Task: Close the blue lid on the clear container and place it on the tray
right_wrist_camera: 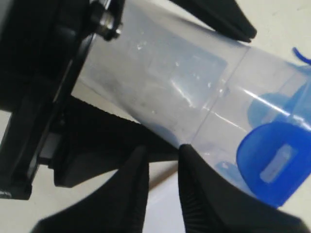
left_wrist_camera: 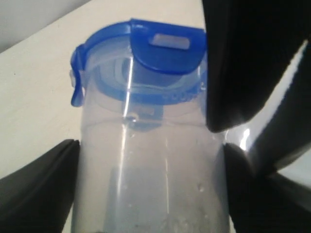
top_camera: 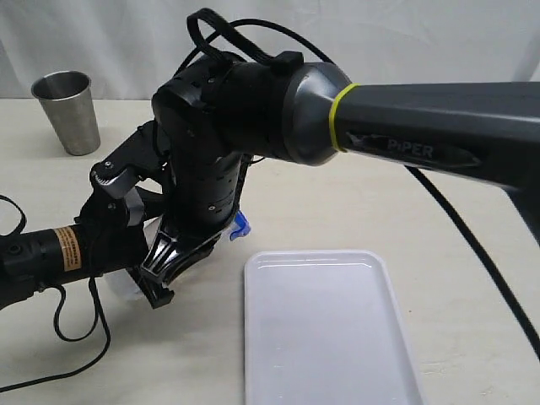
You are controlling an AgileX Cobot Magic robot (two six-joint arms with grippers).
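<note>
**Lid on, latching in hand**

The tray (top_camera: 321, 337) waits at the right of the exterior view, so placing comes later. My left gripper (left_wrist_camera: 150, 170) clamps the clear container (right_wrist_camera: 170, 82) by its sides, left of the tray and mostly hidden behind the right arm. The blue lid (left_wrist_camera: 146, 53) sits on its rim (flaps latched or not, I cannot tell). My right gripper (right_wrist_camera: 163, 160) has its jaws nearly together by the rim; whether they pinch anything, I cannot tell. I judge the next move is pressing each flap (right_wrist_camera: 272, 165) down.

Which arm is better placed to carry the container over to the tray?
Left, probably. The left fingers flank the clear container, with the blue lid on top. The right fingers only point at its wall, with nothing between them.
</note>
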